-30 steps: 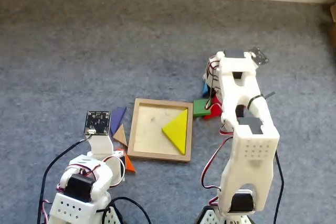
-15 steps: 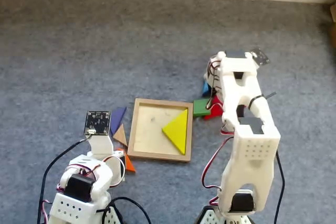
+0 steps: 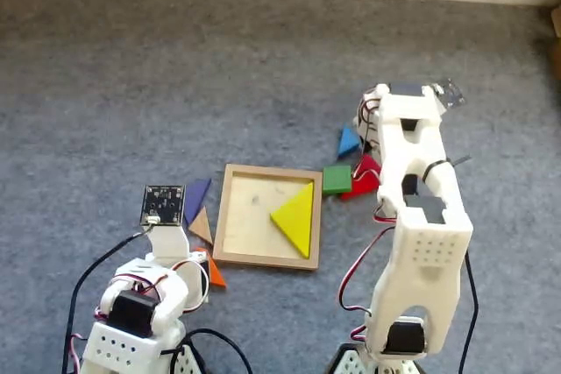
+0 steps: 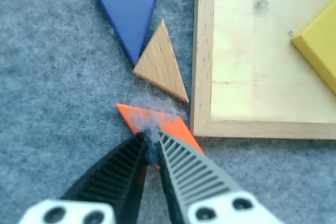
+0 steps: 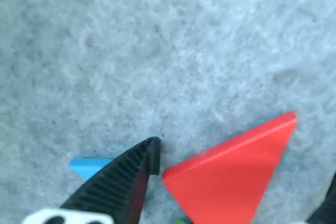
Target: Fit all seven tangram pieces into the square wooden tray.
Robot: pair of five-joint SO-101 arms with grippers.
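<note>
**Left wrist view: left claw closed, right claw spread**

My left claw (image 4: 150,142) comes first. Its jaws are pressed together, tips over the orange piece (image 4: 176,127), just outside a corner of the square wooden tray (image 4: 202,51). Beyond that, the bare-wood triangle (image 4: 160,66) and the dark blue piece (image 4: 131,3) lie beside the tray wall. The yellow triangle (image 4: 317,40) sits inside. My right claw (image 5: 241,174) has its jaws wide apart with the red triangle (image 5: 231,182) between them and a light blue piece (image 5: 86,166) beside one finger.

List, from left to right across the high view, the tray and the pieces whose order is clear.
dark blue piece → wooden tray, yellow triangle inside it → green square → red triangle
</note>
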